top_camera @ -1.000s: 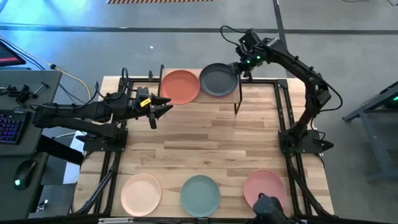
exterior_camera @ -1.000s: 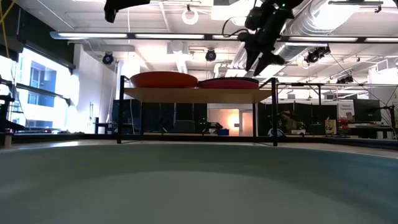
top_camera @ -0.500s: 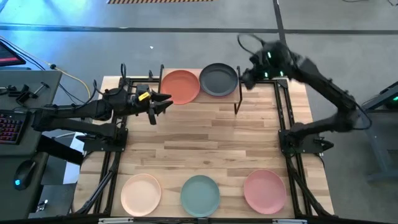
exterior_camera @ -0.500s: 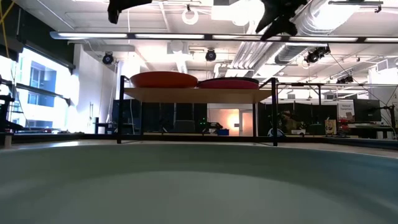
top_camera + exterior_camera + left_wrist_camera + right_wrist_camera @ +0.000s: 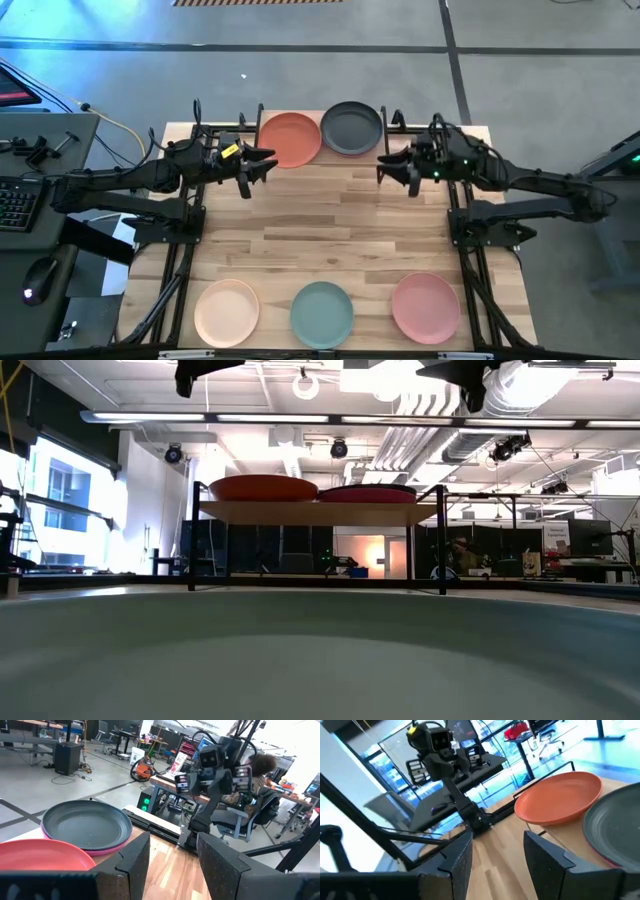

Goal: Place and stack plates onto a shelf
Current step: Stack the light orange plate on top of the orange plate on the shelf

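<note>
Butcher-block table (image 5: 330,215) lies under my two empty, open grippers, left (image 5: 262,166) and right (image 5: 392,167), flanking the shelf (image 5: 310,512) where orange plate (image 5: 291,139) and grey-on-magenta stack (image 5: 86,827) sit, so three plates at the near edge, peach (image 5: 226,311), teal (image 5: 321,312), salmon (image 5: 426,305), remain reachable.

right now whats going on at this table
A two-arm robot is stacking plates onto the shelf. The terracotta plate sits there beside the dark grey plate, which rests on a magenta plate. Both end effectors, left and right, hover open and empty. Cream, teal and salmon plates wait at the near edge.
</note>
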`<act>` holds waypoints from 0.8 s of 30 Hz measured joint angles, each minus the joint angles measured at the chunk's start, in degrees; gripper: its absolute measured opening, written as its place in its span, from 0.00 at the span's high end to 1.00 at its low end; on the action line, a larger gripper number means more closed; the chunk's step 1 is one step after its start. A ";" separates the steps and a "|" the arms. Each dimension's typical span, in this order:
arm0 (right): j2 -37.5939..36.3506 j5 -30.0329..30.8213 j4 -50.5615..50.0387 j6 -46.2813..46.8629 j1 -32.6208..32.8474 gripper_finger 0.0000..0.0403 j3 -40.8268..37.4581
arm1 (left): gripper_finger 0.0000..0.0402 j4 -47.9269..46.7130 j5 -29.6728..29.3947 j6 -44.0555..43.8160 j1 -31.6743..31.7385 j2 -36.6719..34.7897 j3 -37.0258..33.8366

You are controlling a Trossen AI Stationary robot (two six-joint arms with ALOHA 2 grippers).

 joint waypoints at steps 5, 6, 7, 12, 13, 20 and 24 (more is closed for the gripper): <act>0.65 2.95 0.63 -2.24 2.20 0.61 -0.22 | 0.62 0.00 0.00 -0.04 0.00 0.00 0.00; 0.68 3.00 0.56 -2.30 2.18 0.61 -0.22 | 0.62 0.00 0.00 -0.04 -0.02 0.00 0.00; 0.64 3.08 0.72 -2.37 2.18 0.61 -0.22 | 0.62 0.00 0.00 -0.04 -0.02 0.00 0.00; 0.63 3.10 0.95 -3.52 2.16 0.61 -0.22 | 0.62 -0.02 -0.02 -0.04 -0.02 0.00 0.00; 0.63 3.10 1.02 -3.97 2.16 0.61 -0.22 | 0.62 -0.02 -0.02 -0.04 -0.02 0.00 0.00; 0.63 3.10 1.00 -4.36 2.14 0.61 -0.22 | 0.62 -0.04 -0.02 -0.02 -0.02 0.00 0.00; 0.63 3.10 1.00 -4.36 2.14 0.61 -0.22 | 0.62 -0.07 0.51 -0.10 -0.02 0.00 0.00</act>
